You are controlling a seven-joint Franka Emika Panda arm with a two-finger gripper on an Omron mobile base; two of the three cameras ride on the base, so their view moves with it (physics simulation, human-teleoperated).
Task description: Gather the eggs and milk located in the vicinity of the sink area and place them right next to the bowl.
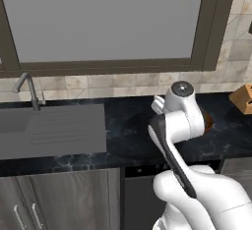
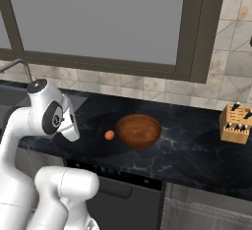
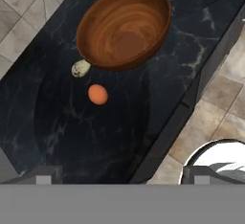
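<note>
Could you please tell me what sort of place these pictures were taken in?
A home kitchen, by the look of it, and a rendered one: a grey sink with a curved faucet set in a dark marble counter, a knife block near the tiled wall, and a wooden bowl.

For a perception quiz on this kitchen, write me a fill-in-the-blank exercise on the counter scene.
1. The orange-brown egg lies on the black counter, outside the wooden ____.
2. A second, pale egg is ____ in pattern.
3. At the counter's far right in the right base view stands a wooden ____ block.
4. The grey sink has a curved ____ behind it.

Missing words: bowl; speckled; knife; faucet
</note>
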